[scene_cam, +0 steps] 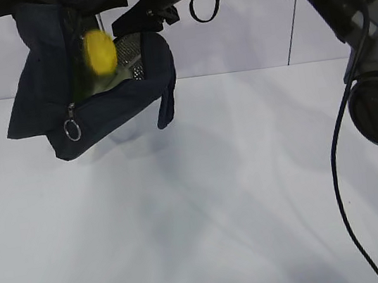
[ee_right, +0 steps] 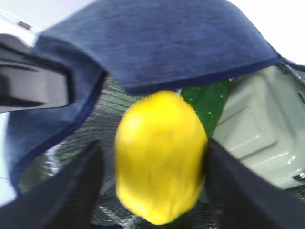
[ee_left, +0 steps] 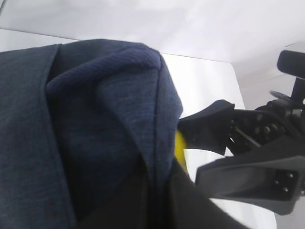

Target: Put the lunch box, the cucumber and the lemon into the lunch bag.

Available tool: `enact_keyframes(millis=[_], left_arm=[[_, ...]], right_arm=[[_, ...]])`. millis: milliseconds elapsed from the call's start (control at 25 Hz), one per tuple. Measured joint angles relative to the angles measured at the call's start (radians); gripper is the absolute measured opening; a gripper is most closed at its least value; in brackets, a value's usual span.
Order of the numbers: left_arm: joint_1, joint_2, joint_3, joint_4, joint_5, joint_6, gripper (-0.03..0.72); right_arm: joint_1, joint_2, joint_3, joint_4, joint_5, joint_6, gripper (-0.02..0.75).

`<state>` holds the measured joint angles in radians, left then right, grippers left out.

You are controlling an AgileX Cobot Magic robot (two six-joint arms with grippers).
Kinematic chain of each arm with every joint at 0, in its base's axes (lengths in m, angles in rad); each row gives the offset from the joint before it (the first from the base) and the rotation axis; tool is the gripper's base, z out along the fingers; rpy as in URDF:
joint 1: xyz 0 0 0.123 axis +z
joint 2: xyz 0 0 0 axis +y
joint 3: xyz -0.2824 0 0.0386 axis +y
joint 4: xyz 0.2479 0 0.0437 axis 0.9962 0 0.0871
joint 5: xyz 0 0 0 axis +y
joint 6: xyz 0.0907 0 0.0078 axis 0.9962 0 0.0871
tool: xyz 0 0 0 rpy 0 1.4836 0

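With the lunch box (ee_right: 257, 129) and the cucumber (ee_right: 207, 102) already lying inside the lunch bag (scene_cam: 96, 91), which the left gripper is holding up clenched, the right gripper (ee_right: 152, 191) is spreading, jaws clear of the blurred lemon (ee_right: 159, 155) dropping into its mouth.

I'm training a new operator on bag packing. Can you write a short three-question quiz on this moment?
1. True or false: the lemon lies on the table.
2. What is already inside the lunch bag? A) nothing B) the lunch box and the cucumber C) a bottle
3. What does the left gripper grip?

Key: 1. False, it is at the bag's mouth, clear of the fingers of the right gripper, blurred. 2. B. 3. The bag's fabric, with the bag lifted off the table.
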<state>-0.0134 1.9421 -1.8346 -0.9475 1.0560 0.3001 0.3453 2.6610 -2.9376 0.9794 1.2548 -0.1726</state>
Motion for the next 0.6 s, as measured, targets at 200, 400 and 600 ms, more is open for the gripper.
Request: enact_keyframes(millis=[200,400,600], left_arm=[[0.000,0.000,0.000,0.000,0.000,0.000,0.008],[0.000,0.000,0.000,0.000,0.004,0.000,0.008],[0.000,0.000,0.000,0.000,0.004,0.000,0.008]], right_arm=[[0.000,0.000,0.000,0.002,0.000,-0.002,0.601],[0.000,0.000,0.000,0.011,0.000,-0.030,0.569],[0.000,0.000,0.000,0.011,0.000,-0.038,0.553]])
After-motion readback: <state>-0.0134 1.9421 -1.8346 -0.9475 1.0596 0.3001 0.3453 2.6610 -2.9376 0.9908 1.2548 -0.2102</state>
